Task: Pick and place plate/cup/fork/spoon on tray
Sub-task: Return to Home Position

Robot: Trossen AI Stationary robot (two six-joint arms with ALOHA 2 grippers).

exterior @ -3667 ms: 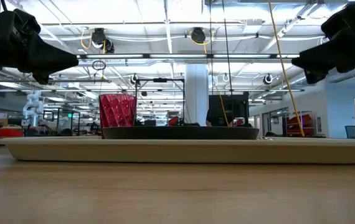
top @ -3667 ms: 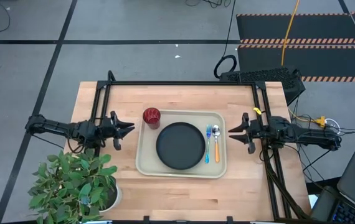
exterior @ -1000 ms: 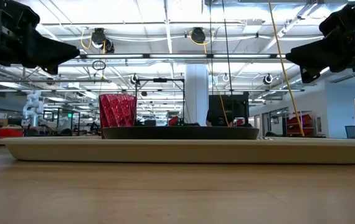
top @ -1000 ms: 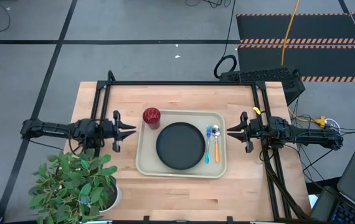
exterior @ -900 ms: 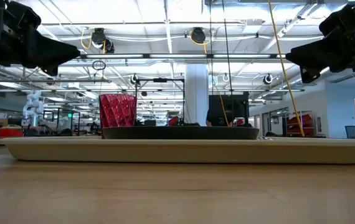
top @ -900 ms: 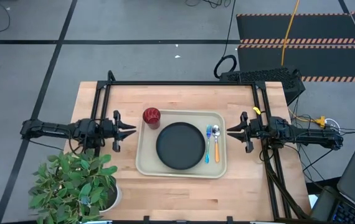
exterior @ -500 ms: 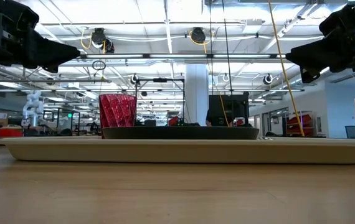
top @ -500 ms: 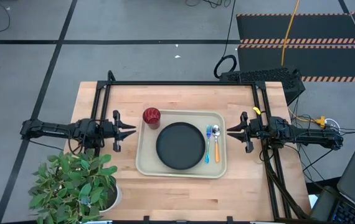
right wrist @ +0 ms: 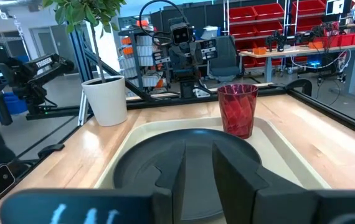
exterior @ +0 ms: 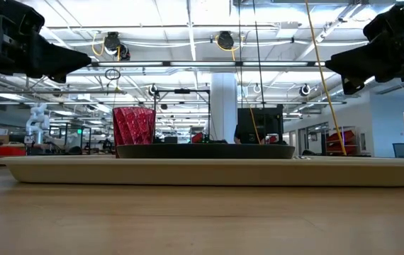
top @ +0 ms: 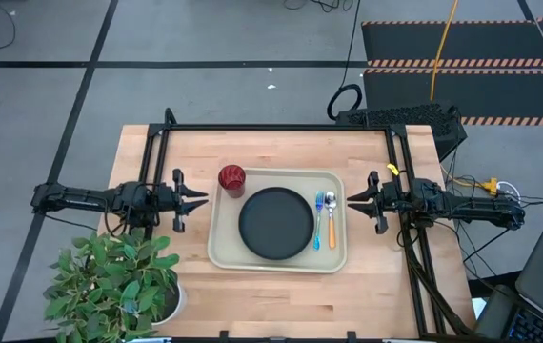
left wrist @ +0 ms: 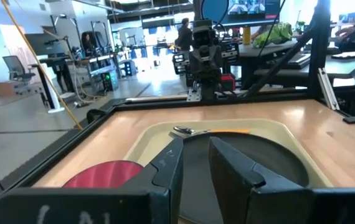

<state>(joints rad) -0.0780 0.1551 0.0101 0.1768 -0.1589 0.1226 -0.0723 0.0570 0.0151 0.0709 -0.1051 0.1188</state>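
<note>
Pale wood counter (top: 271,148) in a large workshop, seen from above. A cream tray (top: 222,250) lies at its middle and holds all four items. The black plate (top: 275,223) sits at the centre and the red cup (top: 231,179) in a corner on the left arm's side. The blue fork (top: 317,221) and orange-handled spoon (top: 331,227) lie side by side next to the plate, like a table setting. The left tool (top: 203,198) hovers just beside one short rim, the right tool (top: 351,201) just beside the other. Each has its fingers almost together and grips nothing. Loading looks finished, so both arms probably sit clear to park. A potted plant (top: 110,281) stands near the left arm.
</note>
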